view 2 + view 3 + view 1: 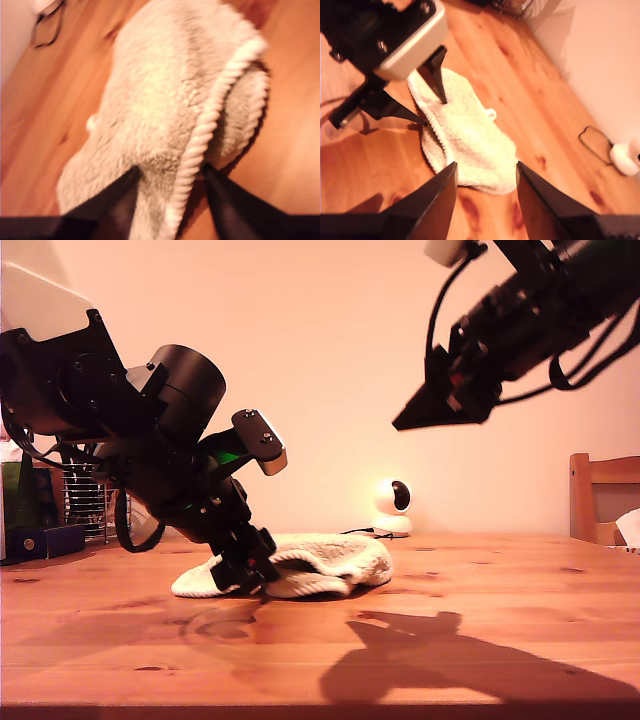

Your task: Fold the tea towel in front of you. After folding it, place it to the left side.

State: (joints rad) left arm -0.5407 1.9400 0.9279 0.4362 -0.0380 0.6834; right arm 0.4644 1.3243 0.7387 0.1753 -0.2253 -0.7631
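Both grippers matter here, but only one is at the cloth. On the exterior view's left, my first gripper [243,575] is down at the table [450,640], its jaws set apart and straddling the corded hem of the tea towel [320,562]; whether they actually pinch the fabric I cannot tell (the first wrist view is blurred there). In that view the tea towel [165,100] runs away from my first gripper [170,172], its long axis lying along the line of the jaws, with one layer already lapped over another. My second gripper [415,418] hangs high above the table at the exterior view's right, jaws spread and empty, well apart from the cloth. Its own view shows the tea towel [465,135] lying ahead of my second gripper [485,187], with the far end under the first arm. So the first arm is much the nearer; any next fold, I judge, starts from its end.
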